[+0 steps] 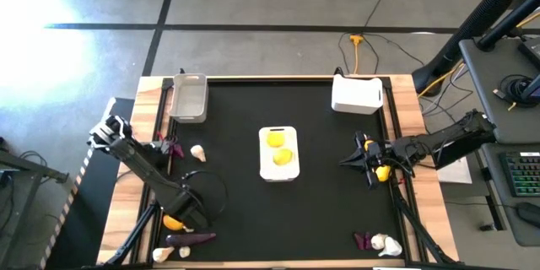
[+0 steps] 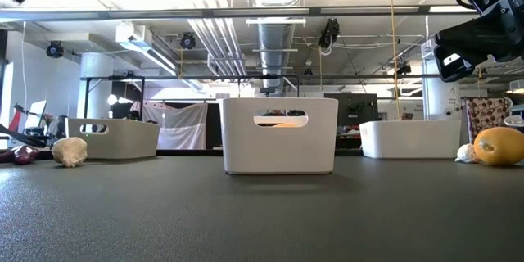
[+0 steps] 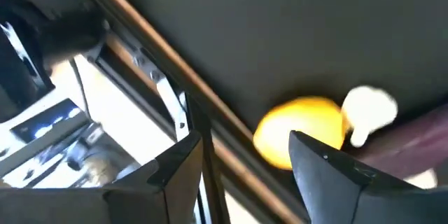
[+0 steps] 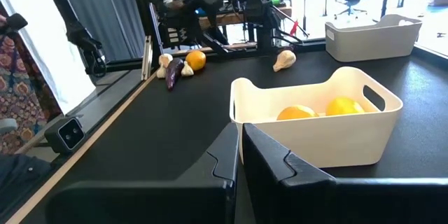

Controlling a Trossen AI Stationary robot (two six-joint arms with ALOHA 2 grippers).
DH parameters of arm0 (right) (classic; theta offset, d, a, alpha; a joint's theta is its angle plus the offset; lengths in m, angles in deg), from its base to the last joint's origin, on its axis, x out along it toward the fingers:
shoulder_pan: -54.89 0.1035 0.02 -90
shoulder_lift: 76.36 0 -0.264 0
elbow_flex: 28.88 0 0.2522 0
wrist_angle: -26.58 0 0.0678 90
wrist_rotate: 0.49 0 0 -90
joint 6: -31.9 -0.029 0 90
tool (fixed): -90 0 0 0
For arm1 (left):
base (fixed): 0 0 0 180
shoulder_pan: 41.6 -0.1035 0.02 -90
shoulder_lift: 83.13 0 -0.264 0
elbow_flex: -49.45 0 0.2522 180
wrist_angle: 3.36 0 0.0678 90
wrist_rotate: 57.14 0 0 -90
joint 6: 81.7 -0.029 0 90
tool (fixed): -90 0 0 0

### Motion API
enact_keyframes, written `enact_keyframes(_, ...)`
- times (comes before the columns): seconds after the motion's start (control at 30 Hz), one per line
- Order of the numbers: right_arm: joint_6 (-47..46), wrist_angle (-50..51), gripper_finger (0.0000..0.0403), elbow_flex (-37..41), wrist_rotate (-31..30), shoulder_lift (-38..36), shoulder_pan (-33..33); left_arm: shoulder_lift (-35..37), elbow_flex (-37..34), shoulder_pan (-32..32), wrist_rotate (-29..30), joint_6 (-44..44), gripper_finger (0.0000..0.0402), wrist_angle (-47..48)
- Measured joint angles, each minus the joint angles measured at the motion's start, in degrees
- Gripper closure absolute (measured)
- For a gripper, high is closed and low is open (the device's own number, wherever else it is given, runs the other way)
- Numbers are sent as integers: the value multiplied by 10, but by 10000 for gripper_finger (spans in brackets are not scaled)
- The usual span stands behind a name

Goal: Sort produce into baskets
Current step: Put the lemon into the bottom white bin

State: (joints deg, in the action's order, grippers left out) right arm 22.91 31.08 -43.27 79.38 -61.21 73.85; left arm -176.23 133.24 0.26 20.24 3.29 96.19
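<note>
High view shows two yellow fruits (image 1: 277, 147) already in the middle white basket (image 1: 278, 171), while the grey basket (image 1: 188, 97) and the far white basket (image 1: 356, 94) look empty. Most produce lies loose on the tabletop (image 1: 321, 211): an orange fruit (image 1: 173, 221), purple vegetable (image 1: 191, 238) and garlic bulbs (image 1: 197, 151), so I judge sorting barely begun. Left claw (image 1: 187, 217) hangs part-open beside the orange fruit, gripping nothing; right claw (image 1: 353, 159) is closed and empty

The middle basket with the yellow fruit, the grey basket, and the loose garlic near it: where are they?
Middle basket (image 1: 278, 172), high view, on its near rim.
Grey basket (image 1: 188, 99), high view, on its inside floor.
Garlic (image 1: 197, 152), high view, on the bulb's middle.
</note>
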Motion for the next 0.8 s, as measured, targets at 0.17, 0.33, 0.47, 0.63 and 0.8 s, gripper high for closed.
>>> enact_keyframes(0.17,0,0,390,0,0,0,0,-25,-1,16,-64,-24,179,-8)
enact_keyframes(0.33,0,0,390,0,0,0,0,-38,0,36,-60,-24,134,-32)
enact_keyframes(0.47,0,0,390,0,0,0,0,-48,0,59,-59,-34,103,-37)
enact_keyframes(0.63,0,0,390,0,0,0,0,-54,0,89,-58,-55,84,-62)
enact_keyframes(0.8,0,0,390,0,0,0,0,-69,0,117,-58,-105,82,-85)
